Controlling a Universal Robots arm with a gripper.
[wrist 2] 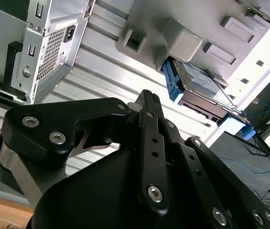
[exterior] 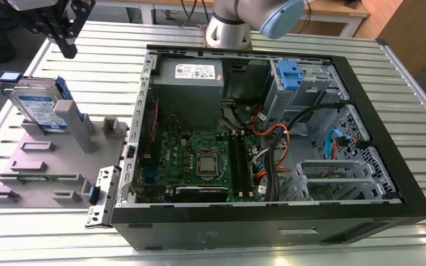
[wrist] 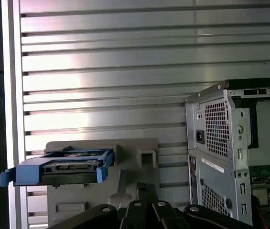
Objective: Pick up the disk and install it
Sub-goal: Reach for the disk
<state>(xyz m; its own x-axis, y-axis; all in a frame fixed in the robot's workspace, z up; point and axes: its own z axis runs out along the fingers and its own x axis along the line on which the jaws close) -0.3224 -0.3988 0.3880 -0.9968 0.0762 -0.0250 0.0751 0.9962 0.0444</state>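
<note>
Currently disk (exterior: 39, 111) standing on edge in grey holder (exterior: 69, 160) on desk (exterior: 102, 61), outside computer case (exterior: 235, 233), just beside case wall on exterior view's left. Hand (exterior: 67, 51) hanging off that same side of case, higher than disk, not touching it; fingers looking closed together, gripping nothing. Judging progress: pick-up not yet done, install inside case not yet done. Counting: one hand, one case, one holder, one disk sure; possible second behind it, cannot tell.
</note>
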